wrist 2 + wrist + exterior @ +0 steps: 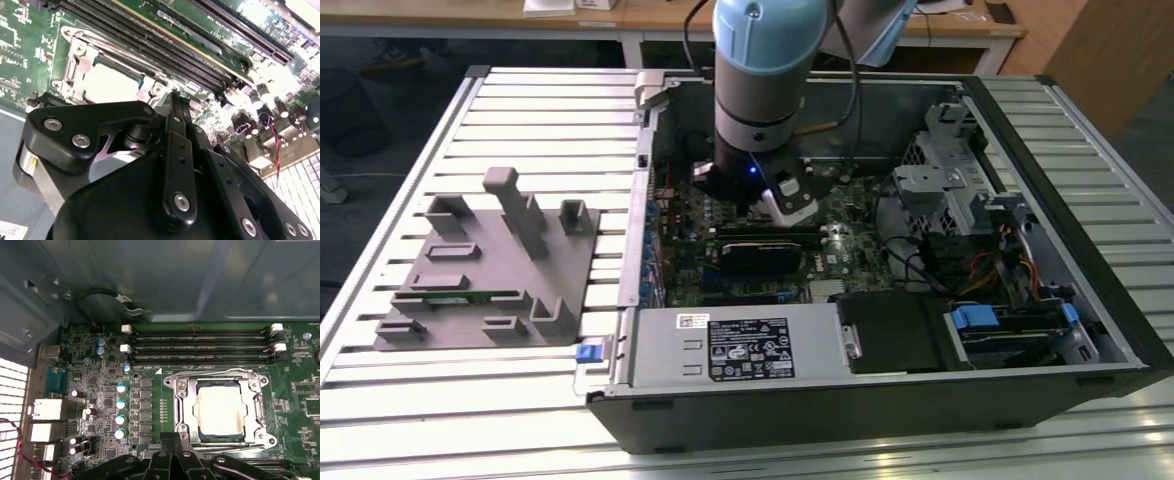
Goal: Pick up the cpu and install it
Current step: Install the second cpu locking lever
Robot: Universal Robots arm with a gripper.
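Note:
The cpu (pixel 220 411), a small square chip with a pale silvery top, lies flat in the motherboard socket, ringed by a metal retention frame (pixel 183 405). The second wrist view shows the cpu (pixel 107 82) as a bright square beyond the fingers. My gripper (pixel 171 436) hovers beside the socket's edge, its two black fingers (pixel 173 107) pressed together with nothing between them. In the exterior view the gripper (pixel 781 207) hangs low inside the open computer case (pixel 1067 300), over the motherboard.
Several memory slots (pixel 200 345) run alongside the socket. A grey plastic holder (pixel 480 270) with a thin green memory stick (pixel 467 297) lies on the slatted table at the exterior view's left. Drive cages and cables (pixel 974 210) fill the case's right side.

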